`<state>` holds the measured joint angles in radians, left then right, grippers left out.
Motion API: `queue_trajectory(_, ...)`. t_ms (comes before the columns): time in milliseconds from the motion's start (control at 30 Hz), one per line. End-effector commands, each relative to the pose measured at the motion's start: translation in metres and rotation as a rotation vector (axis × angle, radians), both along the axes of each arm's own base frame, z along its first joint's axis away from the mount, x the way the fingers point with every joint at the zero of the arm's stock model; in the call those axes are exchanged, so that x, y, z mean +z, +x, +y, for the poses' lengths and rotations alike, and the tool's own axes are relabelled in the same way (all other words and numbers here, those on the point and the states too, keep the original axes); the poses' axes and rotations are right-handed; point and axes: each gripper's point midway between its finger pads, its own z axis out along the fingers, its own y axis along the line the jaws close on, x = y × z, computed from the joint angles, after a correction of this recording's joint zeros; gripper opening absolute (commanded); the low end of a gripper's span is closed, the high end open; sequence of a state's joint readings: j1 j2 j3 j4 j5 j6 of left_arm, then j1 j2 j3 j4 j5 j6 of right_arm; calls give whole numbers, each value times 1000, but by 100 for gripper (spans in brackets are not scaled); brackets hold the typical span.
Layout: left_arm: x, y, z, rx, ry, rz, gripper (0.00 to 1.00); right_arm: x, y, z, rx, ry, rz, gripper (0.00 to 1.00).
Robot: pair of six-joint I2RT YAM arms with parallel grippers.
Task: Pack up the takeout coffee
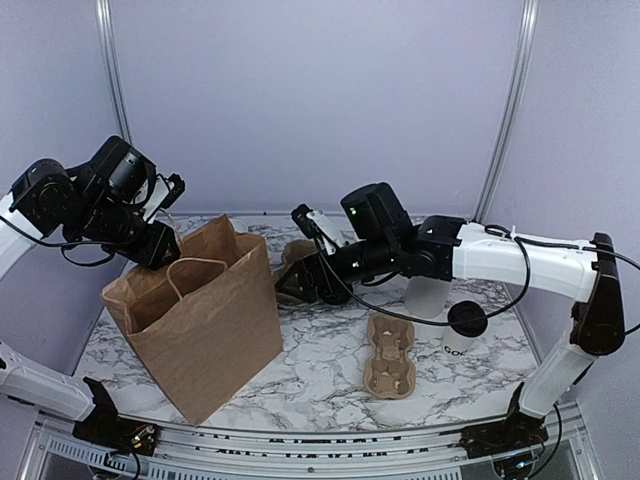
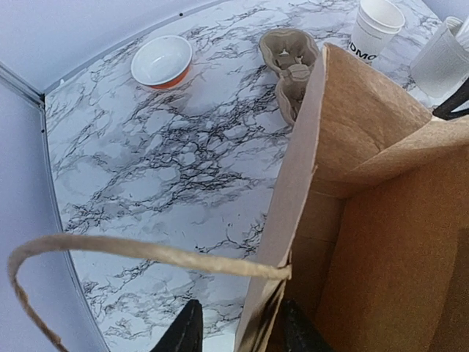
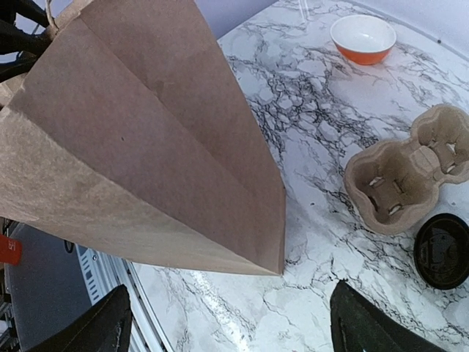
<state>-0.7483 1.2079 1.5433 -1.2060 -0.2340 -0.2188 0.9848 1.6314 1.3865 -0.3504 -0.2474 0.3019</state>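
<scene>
The takeout coffee (image 1: 462,328), a white cup with dark lettering and a black lid (image 3: 443,249), stands at the right of the table, apart from both grippers. A brown paper bag (image 1: 200,320) stands open at centre left. My left gripper (image 1: 165,247) straddles the bag's back-left rim (image 2: 293,198): one finger (image 2: 183,331) is outside and the other (image 2: 300,334) inside, with a gap showing beside the paper. My right gripper (image 1: 305,285) hovers wide open just right of the bag (image 3: 146,132), its fingers (image 3: 102,323) holding nothing.
A cardboard cup carrier (image 1: 390,355) lies by the coffee. A second carrier (image 2: 289,59) sits behind the bag. An orange bowl (image 2: 163,62) with a white inside, lidless white cups (image 2: 374,29) and a translucent cup (image 1: 425,295) stand towards the back.
</scene>
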Motion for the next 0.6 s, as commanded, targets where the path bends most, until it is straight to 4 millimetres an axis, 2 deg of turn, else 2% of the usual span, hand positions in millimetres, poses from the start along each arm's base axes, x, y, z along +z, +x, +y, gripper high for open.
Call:
queue_trajectory(0, -7, 2, -14, -40, -40, 41, 24, 25, -3, -3, -1, 52, -56, 91)
queue_trajectory(67, -9, 4, -12, -21, -48, 49, 10, 26, -4, -4, 0, 54, -58, 91)
queue_trajectory(167, -8, 8, -13, 12, -89, 59, 0, 28, -5, -7, 0, 59, -62, 91)
queue_trajectory(333, 2, 19, -19, 129, -216, 44, 0, 32, -5, -10, -6, 65, -74, 91)
queue_trajectory(567, 24, 34, -44, 250, -510, 18, 0, 40, -1, -17, -37, 50, -101, 91)
